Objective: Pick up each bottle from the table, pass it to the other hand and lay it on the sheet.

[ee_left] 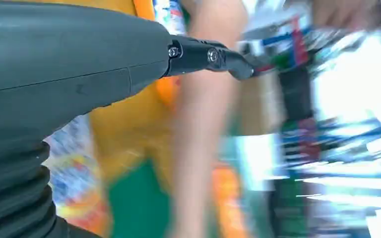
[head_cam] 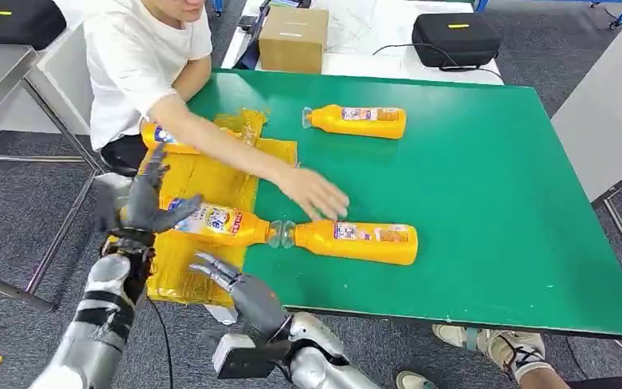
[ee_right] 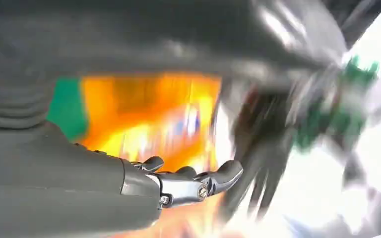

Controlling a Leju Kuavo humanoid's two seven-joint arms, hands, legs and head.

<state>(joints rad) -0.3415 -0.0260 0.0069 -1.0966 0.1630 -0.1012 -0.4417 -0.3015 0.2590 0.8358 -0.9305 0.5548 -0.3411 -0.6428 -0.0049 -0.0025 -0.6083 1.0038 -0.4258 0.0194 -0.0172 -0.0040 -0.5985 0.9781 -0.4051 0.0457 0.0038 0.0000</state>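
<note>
Head view: four orange bottles. One [head_cam: 210,221] lies on the yellow sheet [head_cam: 210,174], neck to neck with a second [head_cam: 355,241] on the green counter [head_cam: 494,186]; a third [head_cam: 358,121] lies farther back on the counter; a fourth [head_cam: 162,136] sits at the sheet's far edge under a person's arm [head_cam: 235,146]. Labels too small to read. Left hand [head_cam: 147,198] is raised clear of the sheet bottle, fingers spread, not gripping. Right hand [head_cam: 239,285] is at the near edge, fingers apart, empty. Grey carpet, cardboard box [head_cam: 293,39], two black cases behind.
</note>
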